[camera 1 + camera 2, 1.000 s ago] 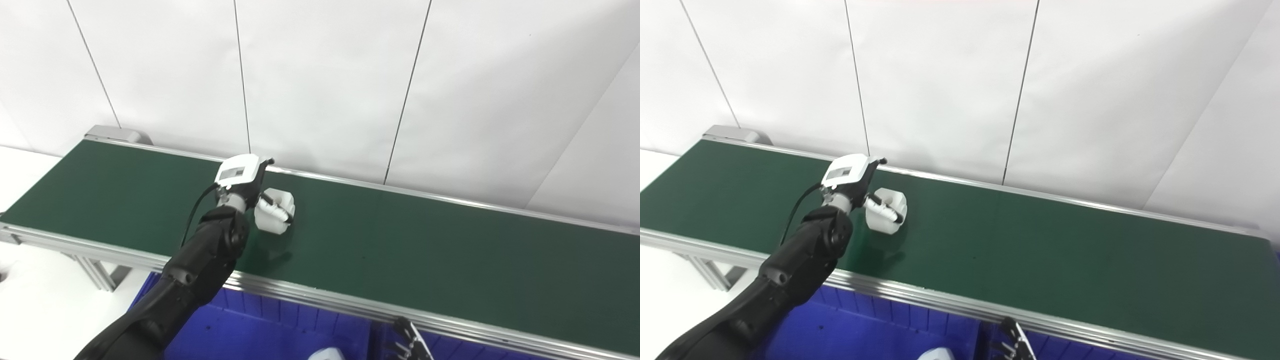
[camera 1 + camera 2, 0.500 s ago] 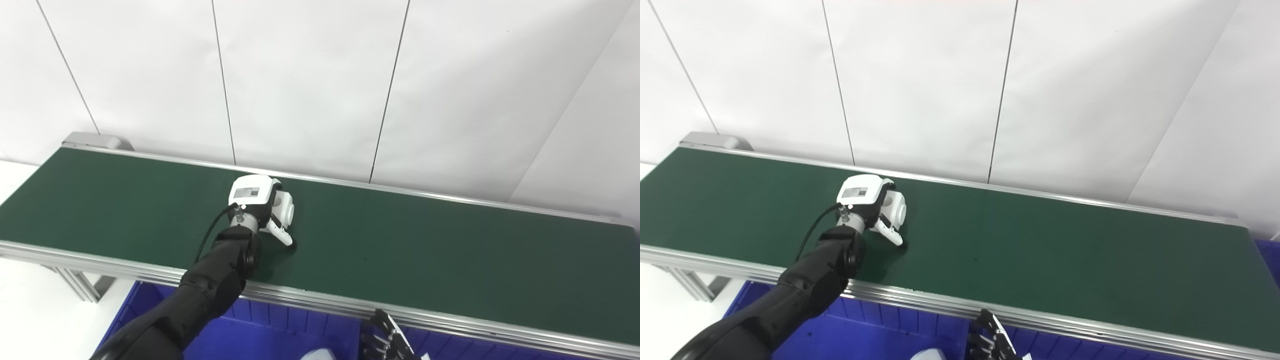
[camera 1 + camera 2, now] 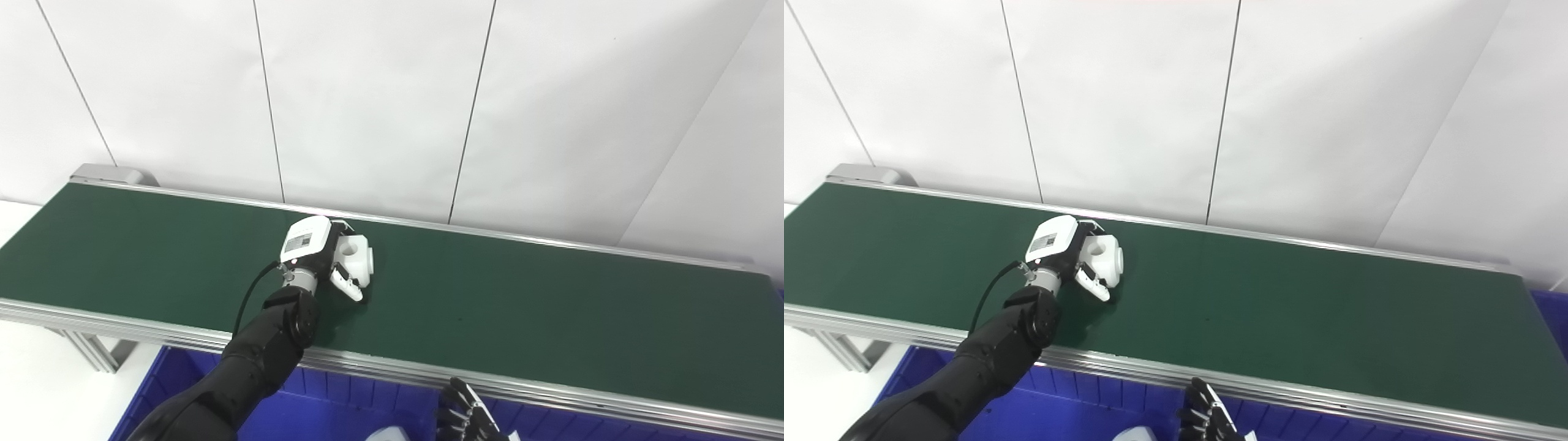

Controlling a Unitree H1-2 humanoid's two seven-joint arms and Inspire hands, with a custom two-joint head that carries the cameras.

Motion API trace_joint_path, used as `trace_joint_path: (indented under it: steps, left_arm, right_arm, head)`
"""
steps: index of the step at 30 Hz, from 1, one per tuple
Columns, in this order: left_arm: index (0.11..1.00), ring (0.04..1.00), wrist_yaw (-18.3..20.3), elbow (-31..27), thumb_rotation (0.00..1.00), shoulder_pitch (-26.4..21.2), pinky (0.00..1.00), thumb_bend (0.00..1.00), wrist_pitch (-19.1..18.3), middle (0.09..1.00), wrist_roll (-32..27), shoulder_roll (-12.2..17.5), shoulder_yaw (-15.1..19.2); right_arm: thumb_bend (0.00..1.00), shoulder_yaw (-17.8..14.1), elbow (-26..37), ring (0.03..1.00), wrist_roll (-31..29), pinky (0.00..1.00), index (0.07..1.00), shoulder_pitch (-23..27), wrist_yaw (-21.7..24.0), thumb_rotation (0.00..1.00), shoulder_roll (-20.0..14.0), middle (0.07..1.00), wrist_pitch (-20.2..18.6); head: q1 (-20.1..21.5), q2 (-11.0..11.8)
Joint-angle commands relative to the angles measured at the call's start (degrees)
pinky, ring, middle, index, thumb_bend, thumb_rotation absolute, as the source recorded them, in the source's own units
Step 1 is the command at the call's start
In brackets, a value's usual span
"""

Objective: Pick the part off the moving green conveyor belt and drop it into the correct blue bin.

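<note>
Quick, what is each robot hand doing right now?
Left hand: closed around the white part on the belt.
Right hand: holding nothing visible; open or shut cannot be told.

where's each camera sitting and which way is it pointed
Left eye view: on the head, looking down over the green conveyor belt toward the white wall; shows the left hand around the white part and the right hand at the bottom edge.
Right eye view: beside it, same aim, everything shifted left.
Shared: belt, part, both hands, blue bin.
</note>
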State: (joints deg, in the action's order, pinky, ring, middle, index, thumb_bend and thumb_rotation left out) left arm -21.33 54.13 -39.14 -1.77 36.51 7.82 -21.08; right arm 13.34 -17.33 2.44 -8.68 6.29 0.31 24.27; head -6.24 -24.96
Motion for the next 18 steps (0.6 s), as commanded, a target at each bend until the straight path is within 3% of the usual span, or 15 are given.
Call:
trace_joint_path:
  steps: [1,7,10,14,18]
  left_arm:
    - [0.509,0.321,0.01,-1.98,0.00,-2.22,0.26,0.52,-0.11,0.423,0.73,0.77,-0.61]
    - [0.509,0.364,0.55,-4.38,0.00,-2.34,0.29,0.52,0.15,0.421,1.62,2.32,-1.84]
    - [0.509,0.320,1.81,-6.69,0.00,-2.05,0.25,0.52,-0.22,0.403,1.85,3.07,-2.03]
    - [0.511,0.312,8.94,-17.22,0.00,-0.80,0.24,0.52,-3.78,0.402,2.75,5.48,-2.66]
    - [0.524,0.379,17.61,-29.23,0.00,0.12,0.31,0.50,-7.82,0.476,3.69,8.12,-3.31]
  right_arm:
    - [0.84,0.36,1.63,0.789,-0.31,0.69,0.929,0.44,0.46,0.92,0.66,0.905,2.58]
    - [0.82,0.42,1.46,0.788,-0.41,0.69,0.934,0.59,0.85,0.92,0.49,0.916,2.55]
    - [0.82,0.41,1.56,0.789,-0.60,0.69,0.938,0.60,1.21,0.92,0.41,0.923,2.52]
    - [0.83,0.44,1.75,0.781,-0.14,0.69,0.944,0.56,1.38,0.94,0.14,0.925,2.60]
    - [0.84,0.40,1.67,0.782,-0.21,0.69,0.946,0.78,1.68,0.95,-0.15,0.925,2.59]
  head:
    - [-0.05,-0.03]
    - [-0.54,-0.17]
    - [-0.70,-0.39]
    - [-1.50,-1.11]
    - [-2.30,-2.02]
